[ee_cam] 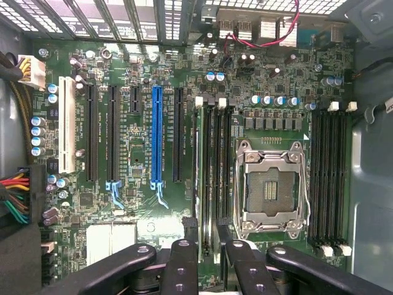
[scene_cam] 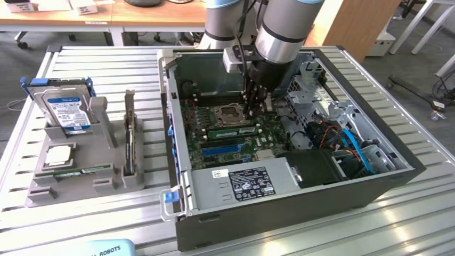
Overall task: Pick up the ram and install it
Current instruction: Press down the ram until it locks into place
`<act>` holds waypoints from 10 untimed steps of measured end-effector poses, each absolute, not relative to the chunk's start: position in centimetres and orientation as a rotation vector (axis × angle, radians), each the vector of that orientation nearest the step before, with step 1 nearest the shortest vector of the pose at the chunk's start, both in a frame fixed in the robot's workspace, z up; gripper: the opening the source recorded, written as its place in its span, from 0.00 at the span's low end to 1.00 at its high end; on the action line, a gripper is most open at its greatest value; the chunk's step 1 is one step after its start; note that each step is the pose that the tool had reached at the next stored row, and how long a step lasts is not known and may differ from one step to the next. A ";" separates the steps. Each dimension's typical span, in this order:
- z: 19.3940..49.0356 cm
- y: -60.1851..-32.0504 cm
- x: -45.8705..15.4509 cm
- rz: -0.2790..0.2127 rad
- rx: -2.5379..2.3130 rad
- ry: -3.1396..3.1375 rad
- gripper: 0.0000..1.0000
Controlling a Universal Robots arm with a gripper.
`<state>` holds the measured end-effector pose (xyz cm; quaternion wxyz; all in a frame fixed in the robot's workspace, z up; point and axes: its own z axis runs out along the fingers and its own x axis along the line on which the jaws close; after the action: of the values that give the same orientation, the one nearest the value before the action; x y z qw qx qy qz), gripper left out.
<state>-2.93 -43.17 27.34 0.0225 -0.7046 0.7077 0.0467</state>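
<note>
A green ram stick [scene_cam: 231, 130] stands on edge in a slot of the motherboard [scene_cam: 235, 144], just in front of the CPU socket [scene_cam: 229, 113], inside the open computer case [scene_cam: 284, 213]. My gripper [scene_cam: 254, 113] reaches down into the case at the end of that stick nearest the exterior view's right. In the wrist view the gripper [ee_cam: 207, 236] is open, and its black fingers [ee_cam: 184, 255] straddle the dark memory slots [ee_cam: 216, 166] beside the socket [ee_cam: 270, 190]. A second green ram stick [scene_cam: 74, 172] lies in the grey holder [scene_cam: 42, 194] on the exterior view's left.
The grey holder also carries a blue-labelled hard drive [scene_cam: 67, 111] and a square silver processor chip [scene_cam: 58, 154]. Inside the case sit the power supply [scene_cam: 245, 184], blue cables [scene_cam: 355, 149] and a drive cage [scene_cam: 320, 101]. Another bank of memory slots [ee_cam: 328, 178] flanks the socket's far side.
</note>
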 end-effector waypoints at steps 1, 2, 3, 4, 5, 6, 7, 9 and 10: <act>27.3 -43.2 -2.9 0.145 -2.182 2.192 0.25; 27.3 -43.2 -2.9 0.145 -2.182 2.192 0.25; 27.3 -43.2 -2.9 0.145 -2.182 2.192 0.25; 27.3 -43.2 -2.9 0.145 -2.182 2.192 0.24; 27.3 -43.2 -2.9 0.145 -2.182 2.192 0.24; 27.3 -43.2 -2.9 0.145 -2.182 2.192 0.17; 27.3 -43.2 -2.9 0.145 -2.182 2.192 0.11; 27.3 -43.2 -2.9 0.145 -2.182 2.192 0.10; 27.3 -43.2 -2.9 0.145 -2.182 2.192 0.10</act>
<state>-2.93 -43.17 27.34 0.0225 -0.7046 0.7077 0.0467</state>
